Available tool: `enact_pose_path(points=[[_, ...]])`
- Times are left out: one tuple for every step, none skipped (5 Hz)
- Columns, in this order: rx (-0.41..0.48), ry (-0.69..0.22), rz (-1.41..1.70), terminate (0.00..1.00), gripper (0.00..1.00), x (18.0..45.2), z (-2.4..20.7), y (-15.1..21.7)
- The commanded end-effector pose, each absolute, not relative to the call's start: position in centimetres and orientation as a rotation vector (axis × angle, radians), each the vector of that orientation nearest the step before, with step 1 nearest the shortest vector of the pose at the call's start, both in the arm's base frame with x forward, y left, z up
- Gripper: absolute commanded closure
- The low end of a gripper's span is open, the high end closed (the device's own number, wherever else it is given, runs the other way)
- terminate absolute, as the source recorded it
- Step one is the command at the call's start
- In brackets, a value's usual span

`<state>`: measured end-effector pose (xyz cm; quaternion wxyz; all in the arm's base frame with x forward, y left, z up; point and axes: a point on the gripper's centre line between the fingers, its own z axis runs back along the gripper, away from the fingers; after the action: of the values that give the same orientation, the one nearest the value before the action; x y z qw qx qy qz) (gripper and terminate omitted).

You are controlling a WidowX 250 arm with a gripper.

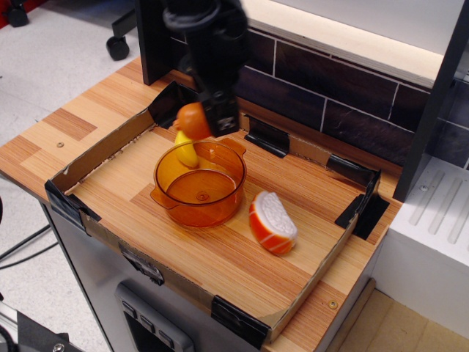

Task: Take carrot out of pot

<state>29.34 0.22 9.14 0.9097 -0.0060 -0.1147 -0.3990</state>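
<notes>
While the gripper point(209, 121) hangs above the pot point(198, 185) with its jaws closed on the carrot point(193, 120), the chief hazard is a drop: the hold looks to be on one side of the rounded toy, the bulk of it sticking out toward 9 o'clock of the fingers, so a jolt or sideways swing could, in my judgement, let it slip and fall back into the pot, or strike the rim and tip the light vessel. Item, carrot: orange, stubby, held in the air clear of the pot's rim, at about 12 o'clock of the pot. Item, pot: translucent orange, two flat side handles, upright on the tray point(220, 257); interior appears empty, bare bottom visible. Item, banana point(186, 149): yellow, at the pot's 11 o'clock, partly behind its far wall (in or just outside the pot, I cannot tell). Item, salmon slice point(272, 222): orange and white, on the tray at the pot's 4 o'clock, just beside it.
</notes>
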Motion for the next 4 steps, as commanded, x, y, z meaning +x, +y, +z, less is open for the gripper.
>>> enact_pose_path(points=[[0.006,-0.256,-0.845,0.0,1.0,32.6,9.4,-4.2],[0.018,-0.233,-0.856,0.0,1.0,33.5,7.0,-5.7],[0.037,-0.195,-0.865,0.0,1.0,34.0,4.8,-6.4],[0.052,-0.189,-0.86,0.0,1.0,34.6,3.5,-6.8]])
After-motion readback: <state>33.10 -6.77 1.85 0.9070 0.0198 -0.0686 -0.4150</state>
